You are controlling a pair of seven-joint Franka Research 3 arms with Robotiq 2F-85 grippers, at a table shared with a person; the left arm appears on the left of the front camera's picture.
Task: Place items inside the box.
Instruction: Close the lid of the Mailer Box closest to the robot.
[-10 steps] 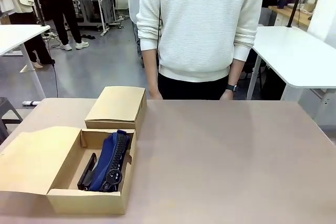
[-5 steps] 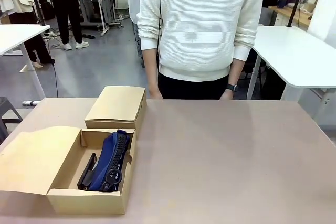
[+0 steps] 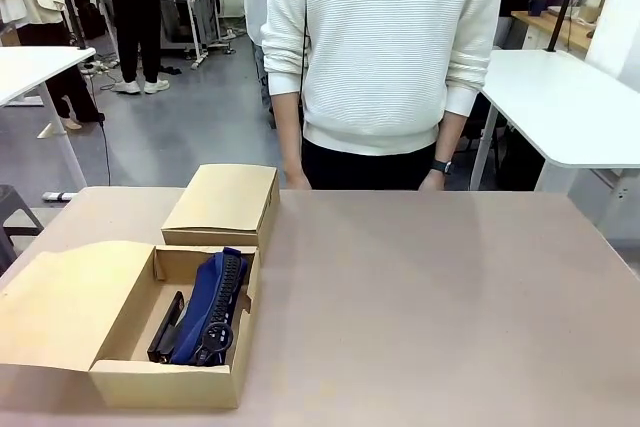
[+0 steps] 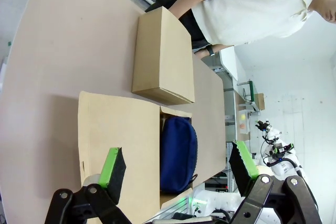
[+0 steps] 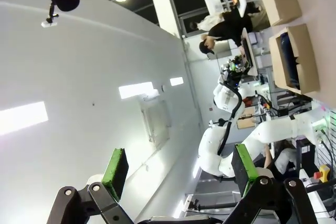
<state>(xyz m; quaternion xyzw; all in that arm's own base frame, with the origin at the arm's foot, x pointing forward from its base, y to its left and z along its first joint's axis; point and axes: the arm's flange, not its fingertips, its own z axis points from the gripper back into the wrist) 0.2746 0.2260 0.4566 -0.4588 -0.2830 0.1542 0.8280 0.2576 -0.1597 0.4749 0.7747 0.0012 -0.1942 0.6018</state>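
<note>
- Nearest you on the left, the box [image 3: 165, 382] stands open, its hinged lid [image 3: 60, 309] folded flat out to the left.
- Inside it you can see the navy-blue pouch [image 3: 212, 305] lying lengthwise, with a black stapler [image 3: 166, 328] just beside it on its left. Whether smaller items lie under or behind them, you cannot tell.
- From the left wrist view, the left gripper [image 4: 178, 169] hangs back short of that box with its jaws spread wide and nothing between them; the pouch [image 4: 177, 153] sits below in the compartment.
- The right gripper [image 5: 180, 170] also has its jaws fully apart and carries nothing; it points away from the work, toward the room, with the box [image 5: 294, 59] well off at the edge of its view.
- Across the rest of the table [image 3: 430, 297] you'll find no loose supplies waiting.
- Farther back on the left, the smaller box [image 3: 222, 204] sits closed, touching the far end of the open one.
- At the far edge the person [image 3: 385, 57] stands with arms down, offering nothing.
- Judging by this, the packing looks finished or nearly so; what may be left is any item yet to be handed over, and perhaps shutting the lid.
</note>
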